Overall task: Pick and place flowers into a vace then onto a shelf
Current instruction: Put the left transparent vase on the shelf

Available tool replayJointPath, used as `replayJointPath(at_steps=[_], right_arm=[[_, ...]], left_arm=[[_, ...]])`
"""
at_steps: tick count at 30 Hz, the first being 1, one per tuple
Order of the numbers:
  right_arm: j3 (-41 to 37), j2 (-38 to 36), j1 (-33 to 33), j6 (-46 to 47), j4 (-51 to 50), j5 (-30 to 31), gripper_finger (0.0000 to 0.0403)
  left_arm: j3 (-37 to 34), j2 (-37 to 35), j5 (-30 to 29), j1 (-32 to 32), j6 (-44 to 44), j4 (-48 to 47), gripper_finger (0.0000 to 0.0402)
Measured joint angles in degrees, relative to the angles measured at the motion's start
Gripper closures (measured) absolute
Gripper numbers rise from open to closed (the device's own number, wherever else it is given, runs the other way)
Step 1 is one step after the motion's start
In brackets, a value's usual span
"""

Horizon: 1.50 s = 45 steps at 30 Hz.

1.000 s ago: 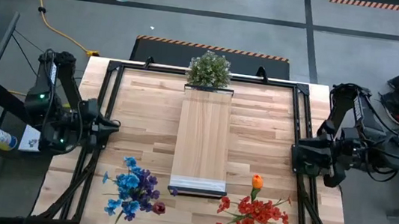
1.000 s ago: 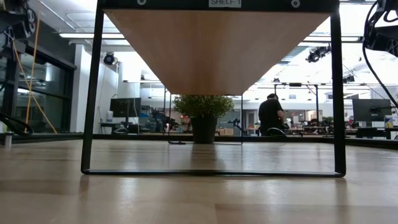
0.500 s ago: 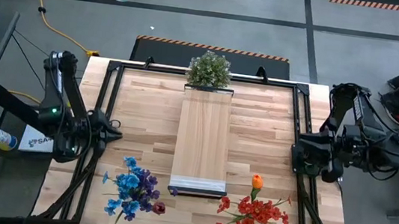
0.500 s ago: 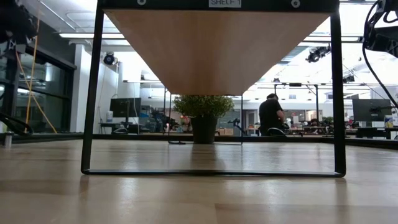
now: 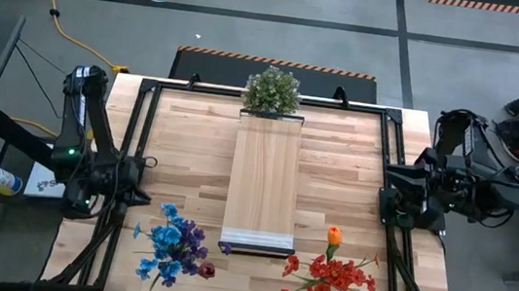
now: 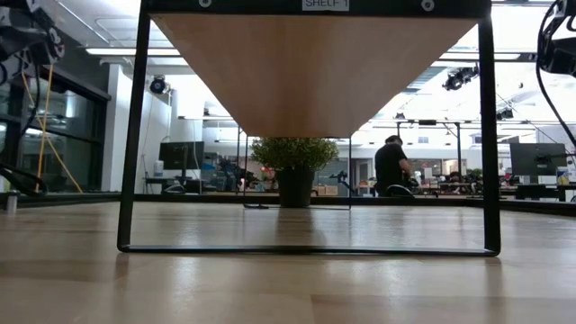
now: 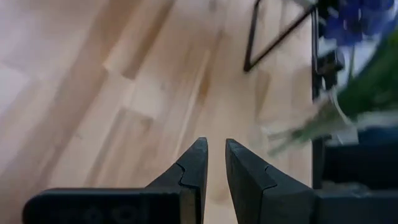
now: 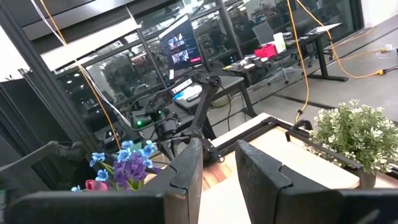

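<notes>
The shelf [image 5: 263, 180] stands raised on a thin black frame along the middle of the counter [image 5: 191, 147], its pale metallic end edge facing the near side. In the low view its underside [image 6: 310, 67] spans the top of the picture, and the room beneath it, between the two frame legs, is open through to the far edge.

At the far end of the shelf, touching or just beside it, sits a bushy green potted plant [image 5: 272, 90].

The flowers lie flat on the counter in two bunches near the shelf's metallic end. The blue and purple bunch [image 5: 170, 244], with one dark red bloom, lies to the left of that end. The red bunch [image 5: 330, 281], with an orange bloom at the top, lies to the right of it. Both are close to the counter's near edge.

The left gripper [image 5: 136, 173] hangs over the counter's left edge, well left of the shelf and just beyond the blue bunch. In its wrist view the jaws [image 7: 213, 171] stand nearly together with a narrow gap, holding nothing, above bare wood.

The right gripper [image 5: 388, 201] is at the counter's right edge, level with the shelf's middle. Its jaws [image 8: 217, 168] are a little apart and empty.

Bare wood lies between each gripper and the shelf.
</notes>
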Motion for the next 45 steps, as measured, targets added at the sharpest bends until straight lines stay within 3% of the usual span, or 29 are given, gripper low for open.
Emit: replayJointPath(at_steps=[7, 16, 28, 45], right_arm=[[0.00, 0.05, -2.68, -0.01, 0.04, -2.16, 0.0316], [0.00, 0.05, -5.06, -0.01, 0.48, -2.21, 0.0315], [0.00, -0.02, -6.17, -0.01, 0.48, -2.22, 0.0315], [0.00, -0.02, -6.14, 0.40, 1.16, -2.44, 0.0315]], left_arm=[[-1.04, 3.73, -1.74, -5.11, -4.70, 1.40, 0.0309], [-8.00, 10.66, -2.00, -5.07, -5.21, 19.93, 0.0309], [-8.13, 22.22, -5.39, -5.05, -0.41, 34.46, 0.0309], [-8.13, 24.29, -8.38, -5.03, 0.35, 37.46, 0.0309]])
